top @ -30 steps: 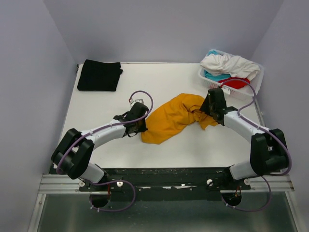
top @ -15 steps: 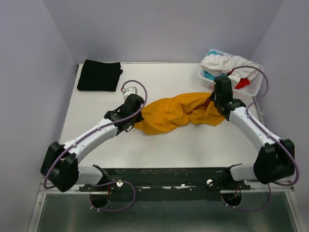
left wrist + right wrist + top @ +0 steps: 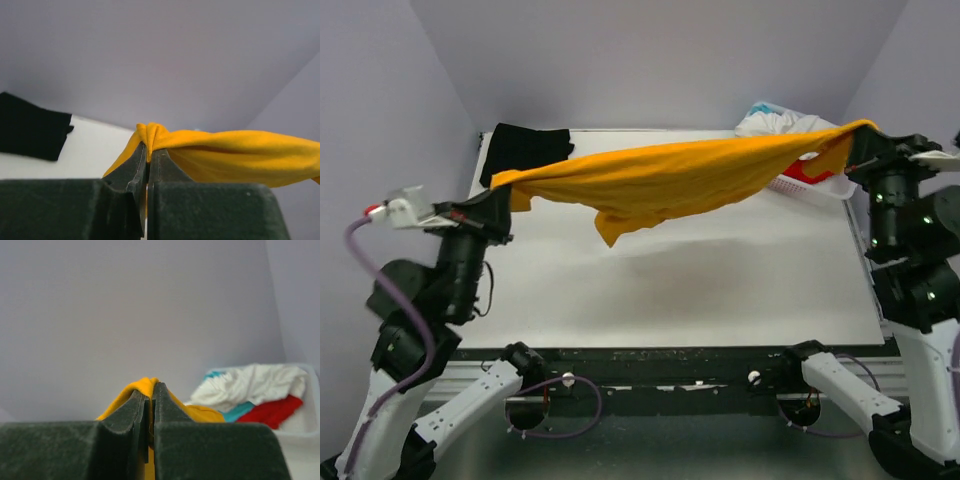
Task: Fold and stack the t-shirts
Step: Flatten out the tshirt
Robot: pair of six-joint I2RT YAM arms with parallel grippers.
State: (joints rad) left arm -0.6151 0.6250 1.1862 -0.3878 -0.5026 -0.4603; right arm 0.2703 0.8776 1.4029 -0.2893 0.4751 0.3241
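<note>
The mustard-orange t-shirt (image 3: 670, 180) hangs stretched in the air above the table between both arms. My left gripper (image 3: 500, 190) is shut on its left end, seen bunched between the jaws in the left wrist view (image 3: 150, 135). My right gripper (image 3: 865, 135) is shut on its right end, also seen in the right wrist view (image 3: 147, 386). A folded black t-shirt (image 3: 525, 150) lies at the table's far left corner, partly hidden by the orange one. White (image 3: 250, 385), teal (image 3: 240, 411) and red (image 3: 275, 410) shirts lie in the basket.
The white lattice basket (image 3: 810, 188) stands at the far right corner, largely hidden behind the lifted shirt. The white table (image 3: 700, 290) runs beneath the shirt. Purple walls close in on the left, back and right.
Both arms have risen and swung apart, lifting the orange shirt off the table and stretching it from a crumpled heap into a wide span in the air.
</note>
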